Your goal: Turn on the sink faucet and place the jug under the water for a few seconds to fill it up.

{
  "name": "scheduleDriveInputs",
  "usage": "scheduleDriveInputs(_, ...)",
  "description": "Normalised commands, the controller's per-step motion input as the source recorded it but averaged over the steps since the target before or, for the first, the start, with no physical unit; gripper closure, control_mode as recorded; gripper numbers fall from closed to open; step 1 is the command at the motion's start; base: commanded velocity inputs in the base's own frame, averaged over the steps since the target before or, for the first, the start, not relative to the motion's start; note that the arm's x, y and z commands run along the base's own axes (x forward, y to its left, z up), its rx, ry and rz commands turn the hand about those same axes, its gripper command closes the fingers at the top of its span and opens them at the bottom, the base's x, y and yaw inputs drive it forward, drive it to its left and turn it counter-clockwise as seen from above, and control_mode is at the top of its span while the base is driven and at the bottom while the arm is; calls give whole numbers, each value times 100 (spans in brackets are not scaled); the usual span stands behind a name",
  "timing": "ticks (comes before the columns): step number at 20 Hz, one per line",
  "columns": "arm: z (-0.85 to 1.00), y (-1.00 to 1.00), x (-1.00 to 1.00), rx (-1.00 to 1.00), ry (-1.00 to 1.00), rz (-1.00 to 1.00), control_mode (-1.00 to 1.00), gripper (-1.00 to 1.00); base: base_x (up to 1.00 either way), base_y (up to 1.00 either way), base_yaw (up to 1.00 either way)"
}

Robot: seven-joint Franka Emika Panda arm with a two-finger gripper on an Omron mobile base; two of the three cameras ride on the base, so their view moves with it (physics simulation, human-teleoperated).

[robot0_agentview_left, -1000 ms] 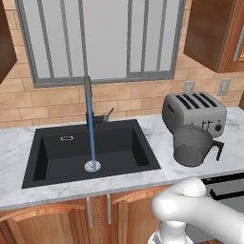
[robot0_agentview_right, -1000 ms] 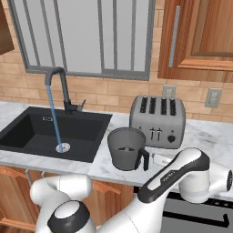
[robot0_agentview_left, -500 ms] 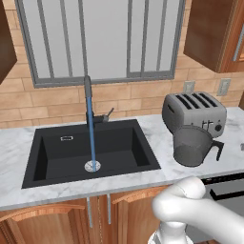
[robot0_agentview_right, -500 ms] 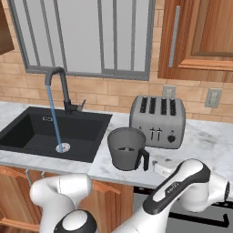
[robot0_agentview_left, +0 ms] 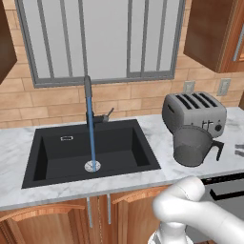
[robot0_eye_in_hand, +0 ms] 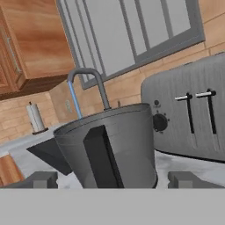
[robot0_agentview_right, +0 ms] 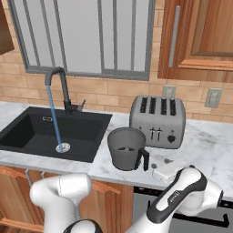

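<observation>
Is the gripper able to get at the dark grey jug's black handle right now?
Probably yes. In the hand view the open gripper faces the dark grey translucent jug, its black handle turned toward it, with nothing between. The silver toaster stands behind, off to one side.

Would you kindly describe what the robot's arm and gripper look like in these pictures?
The arm is made of glossy white rounded segments, with a dark band at one joint that carries small white lettering too small to read. In the left base view its shell is smooth and white. The gripper ends in two small, blocky dark grey finger tips. No loose cables are visible.
</observation>
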Motion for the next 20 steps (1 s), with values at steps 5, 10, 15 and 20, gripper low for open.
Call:
scheduleDriveInputs(5,-20,0,17,-4,-5,0,-100,-100,0,0,0)
scheduleDriveInputs(10,-17,0,22,-4,0,0,-100,-100,0,0,0)
scheduleDriveInputs(15,-12,0,17,-2,0,0,-100,-100,0,0,0)
scheduleDriveInputs(20,-6,0,13,0,0,0,-100,-100,0,0,0)
